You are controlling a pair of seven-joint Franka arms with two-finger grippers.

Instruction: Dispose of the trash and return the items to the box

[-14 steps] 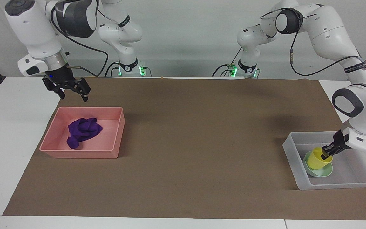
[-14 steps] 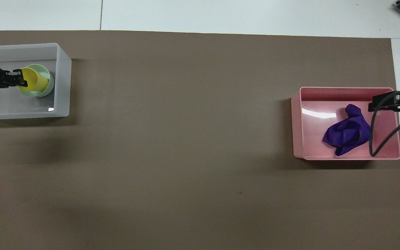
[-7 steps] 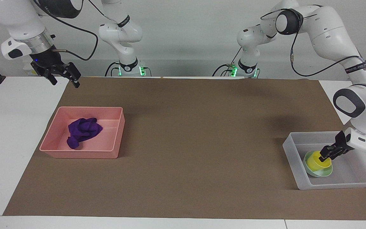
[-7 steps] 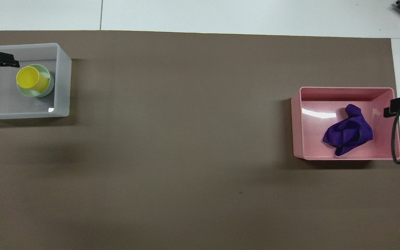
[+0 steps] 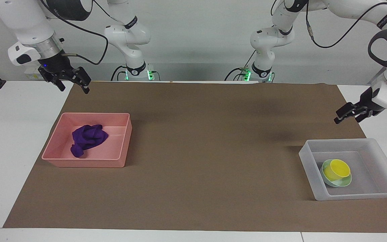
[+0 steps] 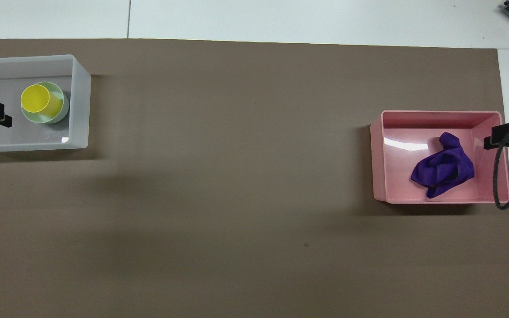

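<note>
Brown mat [image 5: 193,151] lies bare between pink tray [image 5: 121,148] and box [image 5: 309,168]

Plain grey wall [image 5: 193,40]; white table [image 5: 12,134], brown mat [image 5: 207,141].

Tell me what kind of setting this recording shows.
Most likely a robotics lab bench: two white arms mounted at a white table covered by a brown mat, against a bare wall, with only a pink tray and a translucent box as props.

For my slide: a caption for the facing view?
Purple rag in pink tray, yellow cup nested in green bowl inside clear box.
</note>
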